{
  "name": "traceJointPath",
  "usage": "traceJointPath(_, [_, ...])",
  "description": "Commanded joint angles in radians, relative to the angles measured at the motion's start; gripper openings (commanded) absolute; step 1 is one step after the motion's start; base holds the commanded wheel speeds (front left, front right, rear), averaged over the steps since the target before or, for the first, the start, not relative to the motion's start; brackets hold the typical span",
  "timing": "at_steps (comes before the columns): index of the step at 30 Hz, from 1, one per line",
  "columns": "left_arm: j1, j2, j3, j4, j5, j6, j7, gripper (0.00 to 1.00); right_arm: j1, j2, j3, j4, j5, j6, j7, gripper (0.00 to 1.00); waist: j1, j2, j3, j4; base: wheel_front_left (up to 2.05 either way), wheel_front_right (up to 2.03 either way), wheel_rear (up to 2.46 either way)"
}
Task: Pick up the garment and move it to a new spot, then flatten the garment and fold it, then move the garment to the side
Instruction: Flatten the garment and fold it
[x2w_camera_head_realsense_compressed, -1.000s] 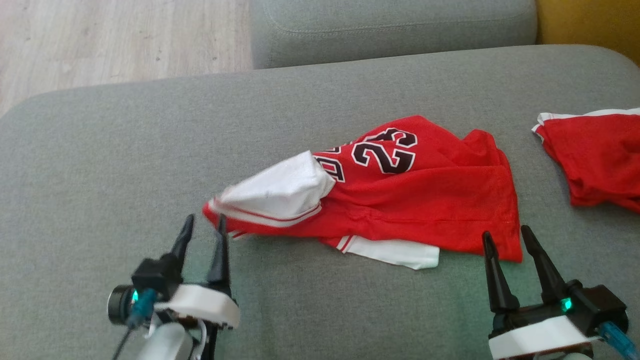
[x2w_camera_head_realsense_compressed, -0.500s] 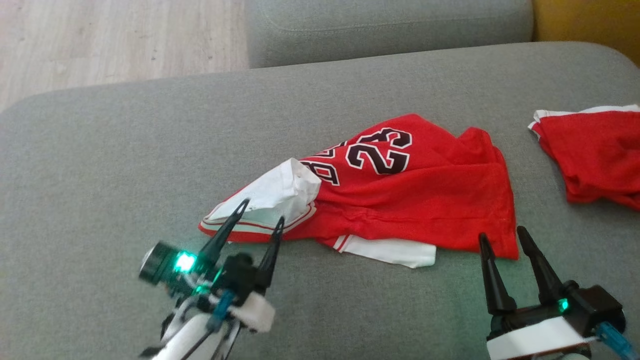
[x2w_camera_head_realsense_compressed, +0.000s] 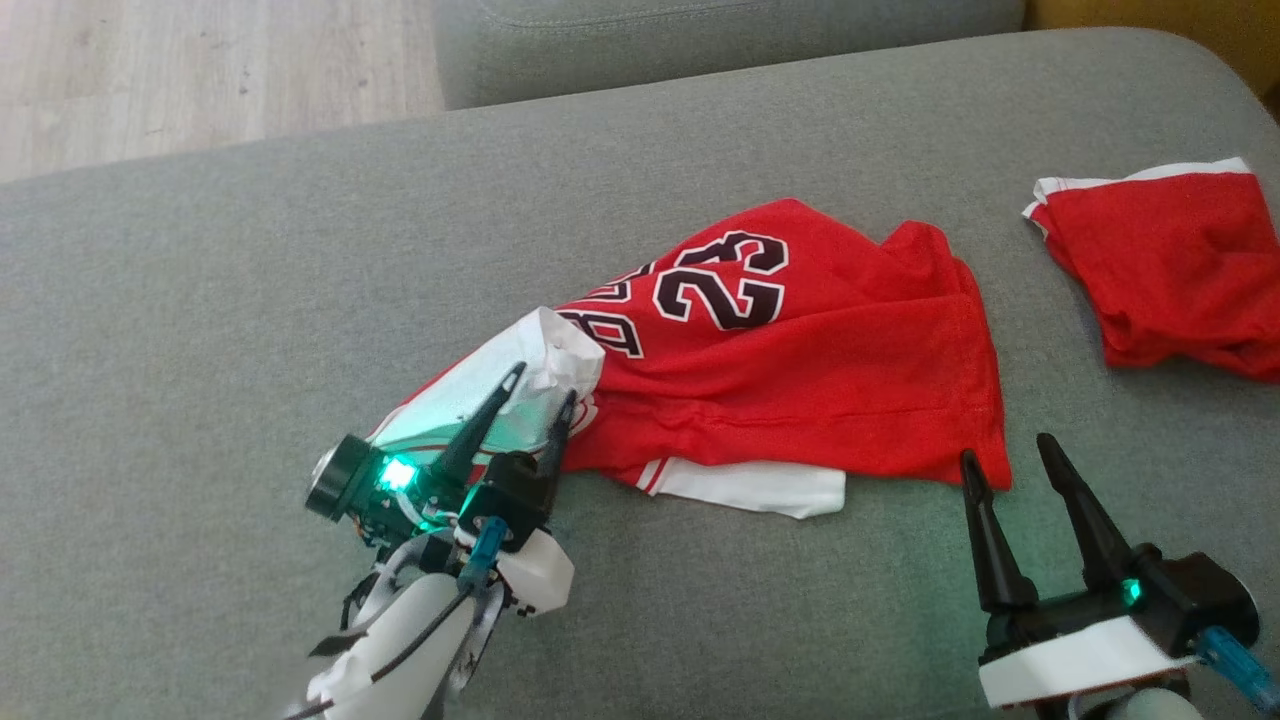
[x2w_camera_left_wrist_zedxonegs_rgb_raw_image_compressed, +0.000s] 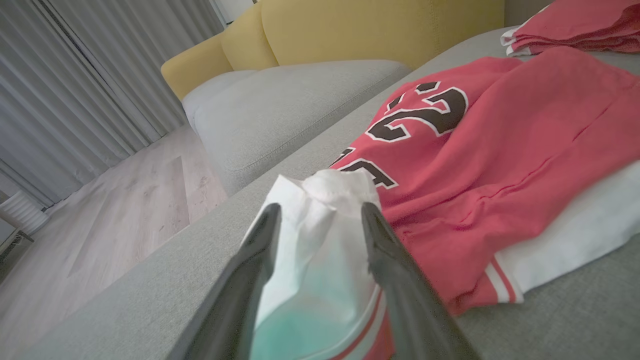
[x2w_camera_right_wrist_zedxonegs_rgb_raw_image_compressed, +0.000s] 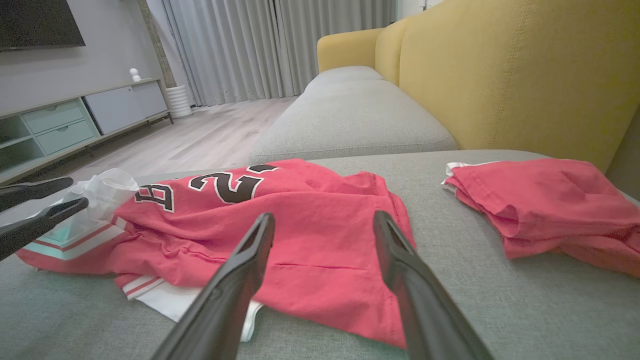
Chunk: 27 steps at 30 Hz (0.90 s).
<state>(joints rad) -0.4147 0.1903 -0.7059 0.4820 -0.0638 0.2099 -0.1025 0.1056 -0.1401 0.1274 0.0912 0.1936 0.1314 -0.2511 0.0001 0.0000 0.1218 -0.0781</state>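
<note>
Head view: grasp point on the garment (x2w_camera_head_realsense_compressed: 800, 370)

Nearest, the left pincer (x2w_camera_head_realsense_compressed: 545, 382) stood open, its fingers straddling the raised white fold at the garment's left end without clamping it. The right pincer (x2w_camera_head_realsense_compressed: 1005, 447) stood open just short of the red hem. The garment lay crumpled mid-cushion on the sofa (x2w_camera_head_realsense_compressed: 200, 300). Thin, soft and light, it would likely sag and slip, so grip a bunched fold or banded hem. Farther right lay a second red garment (x2w_camera_head_realsense_compressed: 1170, 270).
</note>
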Motion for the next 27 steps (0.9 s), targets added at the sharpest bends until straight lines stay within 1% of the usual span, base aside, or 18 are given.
traceJointPath(1, [-0.053,0.009,0.040,-0.021,-0.004,0.007,-0.011,0.48,-0.034,-0.022,0.018,-0.030,0.006,-0.001,-0.011,1.00,-0.0001,0.0000,0.003,-0.005,0.00,0.00,0.00])
traceJointPath(2, [-0.054,0.008,0.044,-0.014,-0.011,0.007,-0.011,0.38,-0.034,-0.023,0.018,-0.030,0.007,-0.001,-0.011,1.00,-0.0001,0.0000,0.004,-0.007,0.00,0.00,0.00])
traceJointPath(3, [-0.054,0.007,0.047,-0.008,-0.016,0.007,-0.011,0.29,-0.035,-0.023,0.018,-0.030,0.007,-0.001,-0.011,1.00,-0.0001,0.0000,0.004,-0.009,0.00,0.00,0.00])
traceJointPath(5, [-0.053,0.008,0.053,0.002,-0.026,0.009,-0.014,0.17,-0.034,-0.023,0.019,-0.029,0.007,-0.001,-0.011,1.00,-0.0001,0.0000,0.003,-0.014,0.00,0.00,0.00])
traceJointPath(6, [-0.052,0.008,0.057,0.006,-0.031,0.011,-0.015,0.05,-0.034,-0.022,0.018,-0.028,0.007,-0.001,-0.011,1.00,-0.0001,0.0000,0.002,-0.015,0.00,0.00,0.00])
traceJointPath(7, [-0.051,0.008,0.059,0.009,-0.036,0.011,-0.018,0.00,-0.033,-0.022,0.019,-0.028,0.006,-0.001,-0.011,1.00,-0.0001,0.0000,0.001,-0.016,0.00,0.00,0.00])
traceJointPath(12, [-0.043,0.016,0.074,-0.001,-0.056,0.018,-0.039,0.00,-0.026,-0.019,0.011,-0.029,0.004,-0.001,-0.011,1.00,-0.0001,0.0000,-0.008,-0.010,0.00,0.00,0.00])
traceJointPath(16, [-0.028,0.032,0.085,-0.058,-0.079,0.008,-0.046,0.00,-0.014,-0.023,-0.001,0.003,0.003,-0.001,-0.011,1.00,-0.0001,0.0000,-0.005,0.009,0.00,0.00,0.00])
traceJointPath(20, [-0.009,0.080,0.102,-0.147,-0.083,0.015,-0.041,0.00,-0.025,-0.034,-0.016,0.085,0.008,-0.001,-0.011,1.00,-0.0001,0.0000,0.001,0.025,0.00,0.00,0.00])
traceJointPath(24, [0.009,0.144,0.128,-0.241,-0.079,0.033,-0.024,0.00,-0.066,-0.045,-0.038,0.178,0.053,-0.001,-0.011,1.00,-0.0001,0.0000,0.013,0.037,0.00,0.00,0.00])
traceJointPath(27, [0.021,0.183,0.148,-0.292,-0.080,0.044,-0.008,0.00,-0.124,-0.085,-0.018,0.247,0.105,-0.001,0.023,1.00,-0.0001,0.0000,0.024,0.040,0.00,0.00,0.00])
